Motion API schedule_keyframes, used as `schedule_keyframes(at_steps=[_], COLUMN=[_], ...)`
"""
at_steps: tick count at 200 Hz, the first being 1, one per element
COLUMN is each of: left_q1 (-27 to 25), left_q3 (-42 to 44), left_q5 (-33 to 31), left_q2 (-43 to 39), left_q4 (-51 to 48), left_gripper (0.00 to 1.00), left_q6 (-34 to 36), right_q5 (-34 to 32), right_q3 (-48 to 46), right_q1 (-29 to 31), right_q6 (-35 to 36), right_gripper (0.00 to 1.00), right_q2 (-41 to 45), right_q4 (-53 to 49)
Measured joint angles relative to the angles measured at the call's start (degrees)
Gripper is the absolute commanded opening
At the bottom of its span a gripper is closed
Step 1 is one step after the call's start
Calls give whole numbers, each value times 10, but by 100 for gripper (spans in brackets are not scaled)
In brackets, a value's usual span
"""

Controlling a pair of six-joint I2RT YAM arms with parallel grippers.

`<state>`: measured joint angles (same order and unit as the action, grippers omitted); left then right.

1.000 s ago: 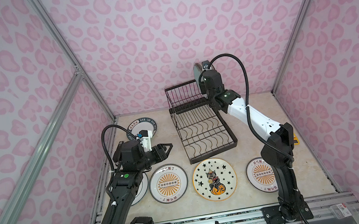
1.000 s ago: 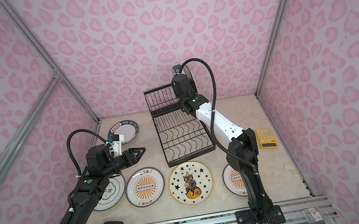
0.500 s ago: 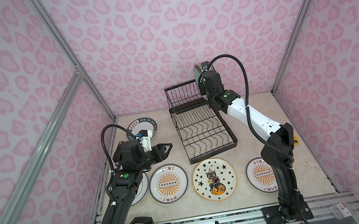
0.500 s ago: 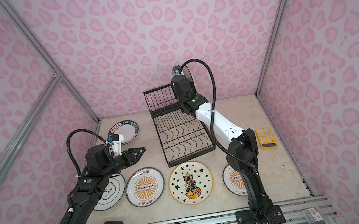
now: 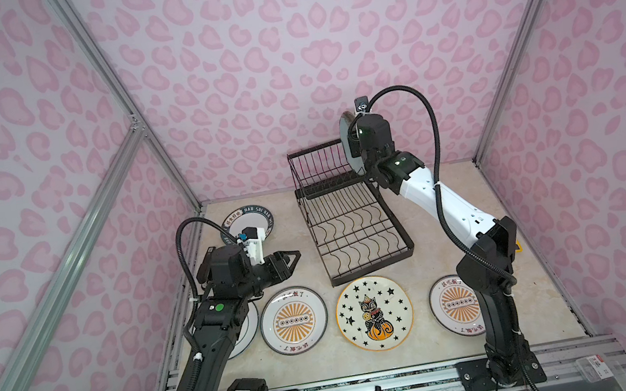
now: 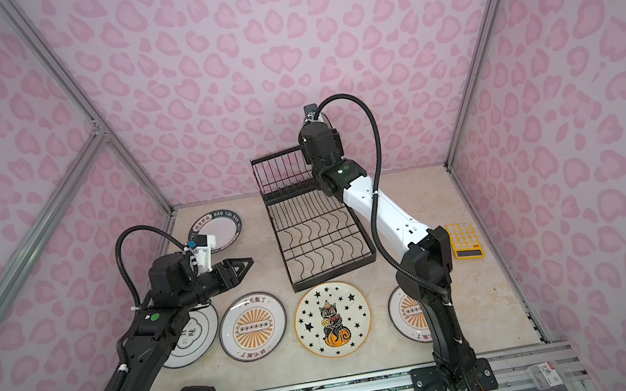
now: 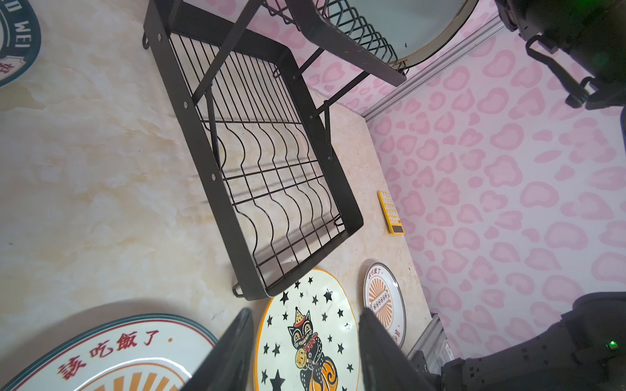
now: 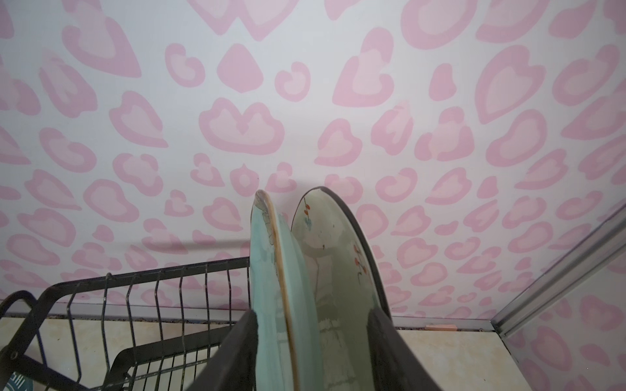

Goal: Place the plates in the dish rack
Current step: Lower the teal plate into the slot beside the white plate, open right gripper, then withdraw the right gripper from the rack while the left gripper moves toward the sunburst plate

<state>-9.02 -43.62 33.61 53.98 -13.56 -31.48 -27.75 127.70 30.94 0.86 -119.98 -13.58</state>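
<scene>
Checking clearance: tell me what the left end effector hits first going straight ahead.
Likely the side rail of the dish rack; the left end effector points at it, but its height is unclear.

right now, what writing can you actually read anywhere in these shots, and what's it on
"該吃飯了": red, on the rim of the orange-sunburst plate, clearest in the left wrist view
"HAO SHI" and "WEI": white letters on the dark rim of the lettered plate
Too small or blurred to read: second sunburst plate lettering, white plate characters, calculator keys, rail tag
</scene>
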Motion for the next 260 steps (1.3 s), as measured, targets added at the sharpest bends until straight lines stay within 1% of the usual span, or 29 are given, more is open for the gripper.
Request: schedule_keyframes(at_steps=[8,28,74,119,136,186,219,239,260], left_q1=[0,0,0,0,0,0,0,0,0], left_q3=[0,0,0,0,0,0,-1,-7,-9], left_q5=[0,0,-7,-11,-16,-44,-57,-58,-58], left_q2=[-1,-3,-3,-3,-6,-15,-18,-15,-5], left_q4=[0,0,-2,-5,-5,-5,-7,-9,-9], left_gripper=[52,53,55,57,59,65,65,65,65], left_q6=[0,0,0,0,0,0,0,1,2], right_q5=[2,4,24,61,70,124,157,198,228], right_q3=[0,0,-2,-19,-45,-130,-203,-254,-334], right_q1=[-2,-8,-18,-30,-33,-54,-71,-88,-117], right_q6=[-1,-5,-22,-44,-50,-76,-87,-91,-110], right_gripper=[59,63,65,66,66,74,84,85,87], right_q2=[2,7,18,43,65,151,219,261,315], right_q4=[0,0,-5,-7,-6,7,30,39,56])
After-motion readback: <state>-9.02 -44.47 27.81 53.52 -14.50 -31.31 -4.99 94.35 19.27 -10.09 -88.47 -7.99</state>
